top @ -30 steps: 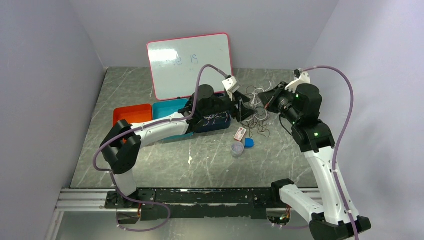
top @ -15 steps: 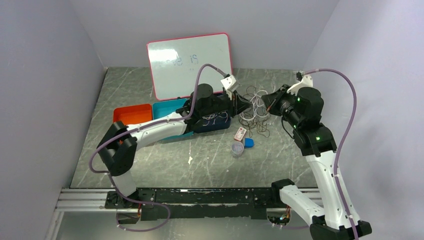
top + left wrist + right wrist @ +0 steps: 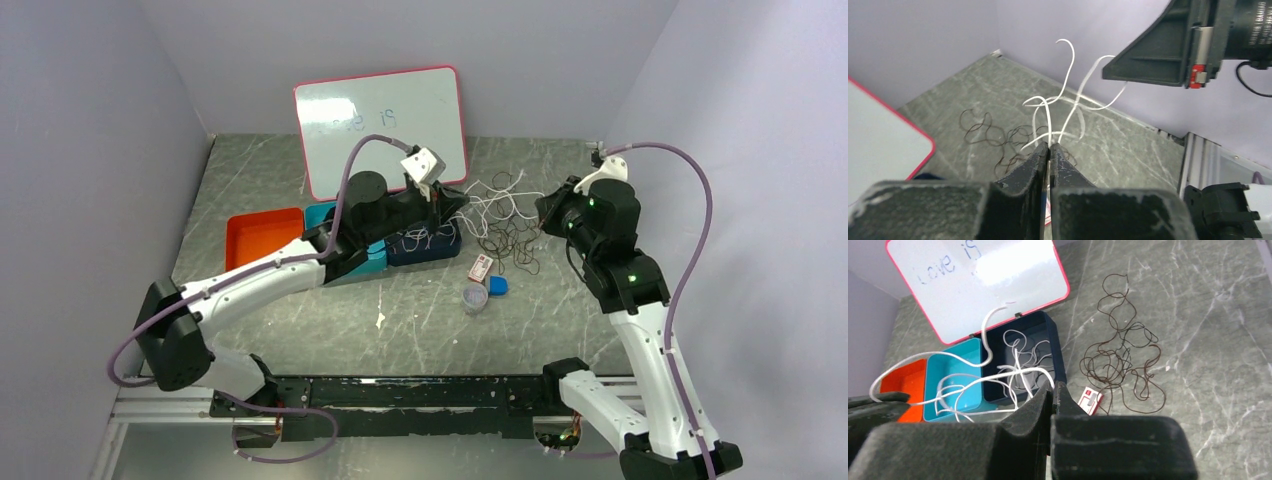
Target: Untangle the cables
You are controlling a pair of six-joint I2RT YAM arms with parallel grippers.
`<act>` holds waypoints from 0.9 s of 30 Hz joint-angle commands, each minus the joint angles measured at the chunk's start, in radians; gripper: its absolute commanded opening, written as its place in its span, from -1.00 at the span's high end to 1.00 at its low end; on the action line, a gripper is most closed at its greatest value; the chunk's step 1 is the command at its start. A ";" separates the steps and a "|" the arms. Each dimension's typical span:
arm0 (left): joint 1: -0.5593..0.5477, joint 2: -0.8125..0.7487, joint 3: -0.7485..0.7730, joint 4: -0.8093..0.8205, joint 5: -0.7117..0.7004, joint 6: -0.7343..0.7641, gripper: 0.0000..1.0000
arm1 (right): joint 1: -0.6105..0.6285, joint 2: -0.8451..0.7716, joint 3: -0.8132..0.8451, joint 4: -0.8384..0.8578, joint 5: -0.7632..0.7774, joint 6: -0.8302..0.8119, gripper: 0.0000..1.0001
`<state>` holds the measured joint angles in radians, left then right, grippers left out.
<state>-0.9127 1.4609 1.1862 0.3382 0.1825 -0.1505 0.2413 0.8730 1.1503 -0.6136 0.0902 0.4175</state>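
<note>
Noting first what is obscured: seen from above, the left arm covers much of the navy bin (image 3: 440, 255) and most of the teal bin (image 3: 322, 214) beside it, and both claws' fingertips are lost against dark housings. The wrist views settle it. Left claw (image 3: 1049, 146): fingers pressed together, white cables (image 3: 1066, 102) pinched at the tips and looping upward, held above the surface (image 3: 1198, 315) just right of the navy bin. Right claw (image 3: 1053, 385): likewise closed, gripping white strands that trail back toward the bin. More white loops lie inside it; whether they are the same strands, cannot tell. Dark cables (image 3: 1120, 360): loose tangle lying on the surface right of the bin.
</note>
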 commanded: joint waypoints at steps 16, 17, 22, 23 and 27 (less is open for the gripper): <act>0.091 -0.422 -0.042 -0.470 -0.412 0.077 0.86 | -0.007 0.003 -0.143 0.030 0.108 -0.055 0.99; 0.092 -0.436 -0.046 -0.480 -0.407 0.074 0.86 | -0.005 -0.003 -0.143 0.043 0.090 -0.054 0.99; 0.095 -0.466 -0.082 -0.473 -0.327 0.070 0.86 | -0.006 -0.031 -0.131 0.090 -0.022 -0.049 0.99; 0.095 -0.468 -0.090 -0.463 -0.302 0.067 0.83 | -0.006 -0.036 -0.119 0.093 -0.038 -0.044 0.99; 0.095 -0.473 -0.130 -0.385 -0.201 0.045 0.29 | -0.006 -0.059 -0.061 0.108 -0.094 0.002 0.99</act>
<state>-0.8249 0.9947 1.0927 -0.1005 -0.1329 -0.0906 0.2394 0.8463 1.0187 -0.5629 0.0788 0.3828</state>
